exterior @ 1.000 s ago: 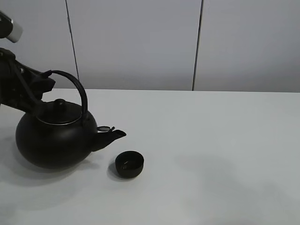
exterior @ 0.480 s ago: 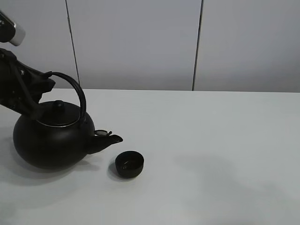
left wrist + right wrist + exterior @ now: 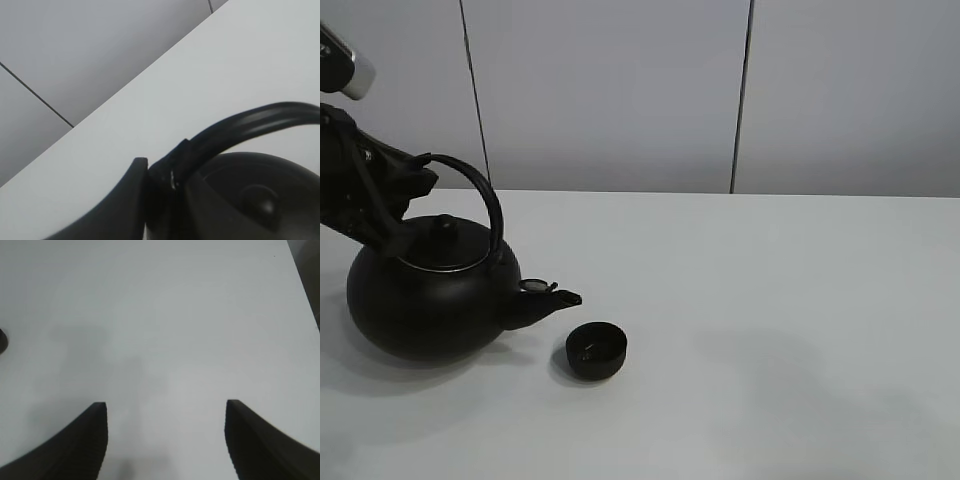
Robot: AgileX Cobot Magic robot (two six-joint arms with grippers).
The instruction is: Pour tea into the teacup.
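Kettle (image 3: 430,300), black and round, is being held at the left of the counter (image 3: 770,300) by left fingers (image 3: 125,200) clamping its arched handle (image 3: 250,122), spout (image 3: 555,297) pointing right. The teacup (image 3: 596,350) is standing upright just right of the spout, on its near side. The right fingers (image 3: 90,435) are hanging apart over the counter.

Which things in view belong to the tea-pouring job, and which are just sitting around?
Part of the job:
- black kettle, its arched handle clamped by the left gripper
- teacup, on the table near the spout

Not part of it:
- right gripper, open, holding nothing, over bare table
- grey wall panels behind; no other loose items show
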